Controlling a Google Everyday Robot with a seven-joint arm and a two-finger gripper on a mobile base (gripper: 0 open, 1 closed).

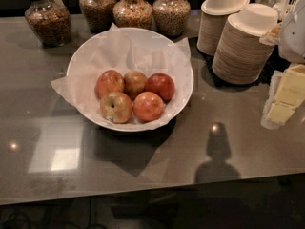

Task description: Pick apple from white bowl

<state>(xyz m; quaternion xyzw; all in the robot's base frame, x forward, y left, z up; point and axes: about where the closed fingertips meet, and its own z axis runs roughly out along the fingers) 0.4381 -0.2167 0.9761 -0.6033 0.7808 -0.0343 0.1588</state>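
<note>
1. Five apples (135,85) sit clustered in the front half of the white bowl (187,92), on crumpled paper, mid-worktop (238,128).
2. The hand is in view at the right edge, open and raised, to the right of the fruit.
3. The front-right apple (148,106) lies near the rim with its top exposed, probably the easiest to take from above.

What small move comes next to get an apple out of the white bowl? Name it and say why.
Probably bring the gripper, which is in view at the right edge, in above the white bowl and over the front-right apple. That apple lies by the bowl's near rim with its top uncovered, and its side toward the rim is free of the other apples.
</note>
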